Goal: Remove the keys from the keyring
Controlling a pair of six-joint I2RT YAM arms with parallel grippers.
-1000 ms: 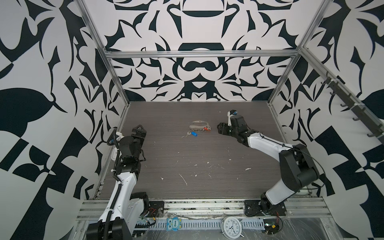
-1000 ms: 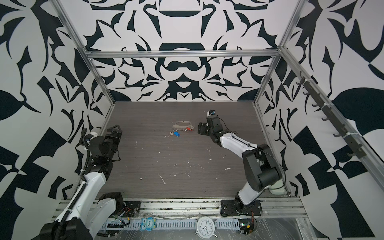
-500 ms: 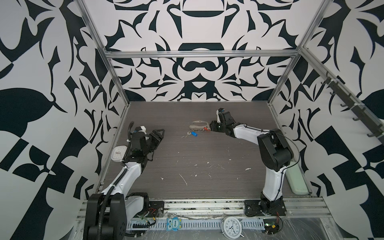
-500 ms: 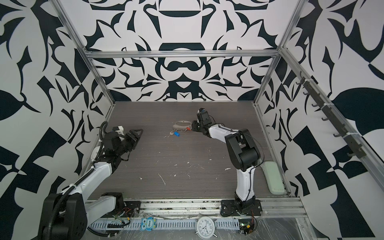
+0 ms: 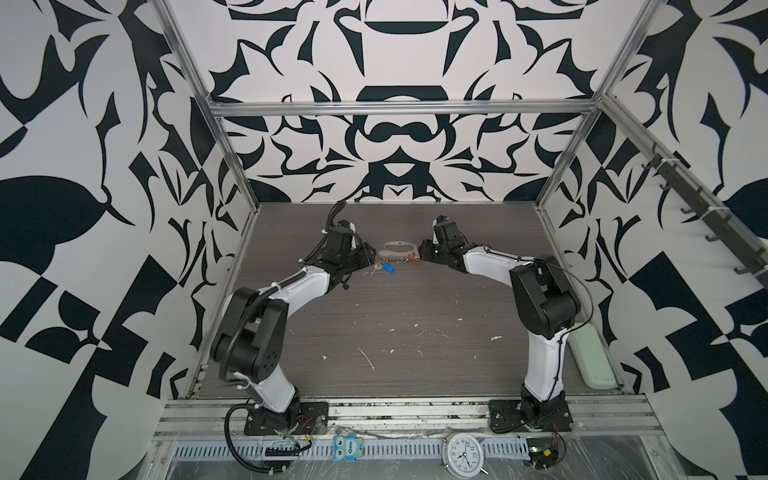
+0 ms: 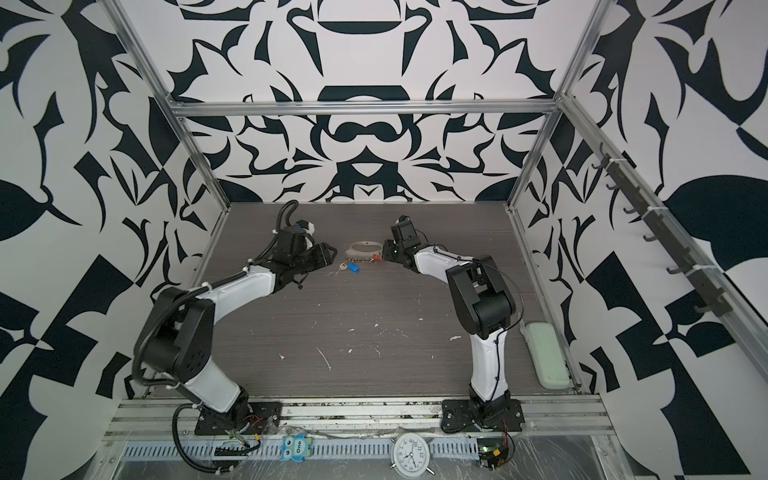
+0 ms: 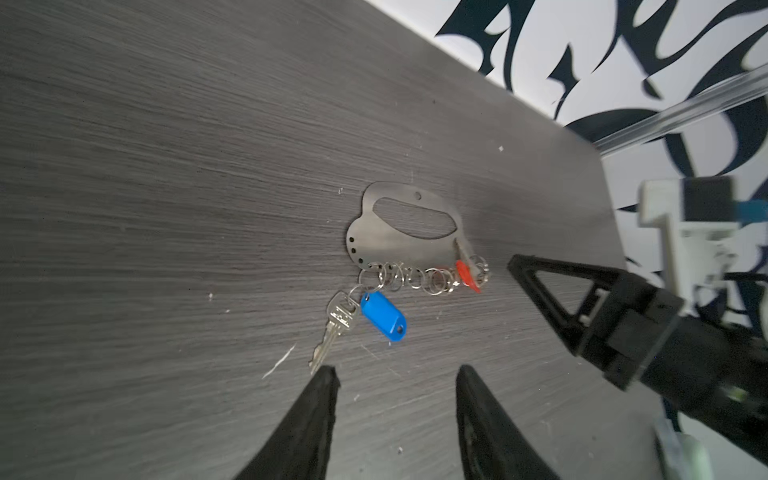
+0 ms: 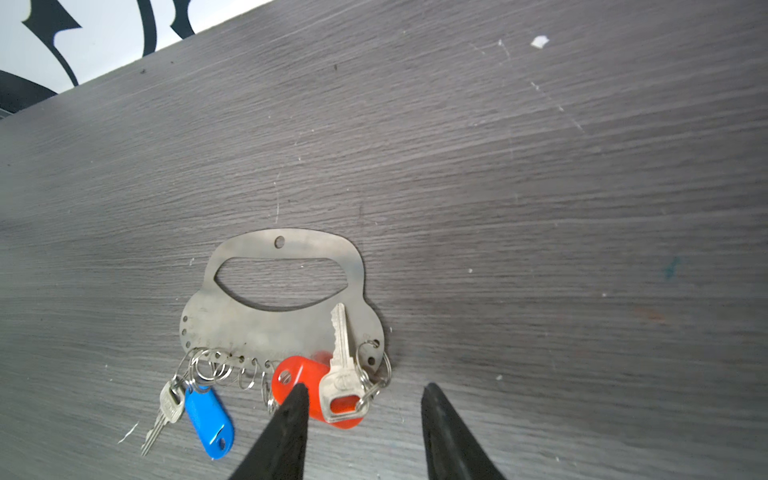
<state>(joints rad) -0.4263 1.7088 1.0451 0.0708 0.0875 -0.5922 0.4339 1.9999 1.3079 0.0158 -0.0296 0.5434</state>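
The keyring [image 8: 249, 324] lies flat at the far middle of the grey bench [image 5: 395, 316], with the blue-tagged key [image 8: 166, 409] and red-tagged key [image 8: 340, 374] both hooked on. The right jaws are spread astride the red-tagged key, one tip hiding part of its tag; contact is unclear. The left jaws are spread and empty, just short of the blue-tagged key. Patterned walls [image 5: 395, 145] surround the bench.

Keyring [image 8: 253, 328] down flat on the desk [image 8: 540, 199], far middle: a grey metal plate with a handle slot and a row of small split rings along one edge. Blue-tagged key [image 8: 168, 405] splays off one end ring. Red-tagged key [image 8: 340, 365] sits at the other end, blade lying up across the plate.
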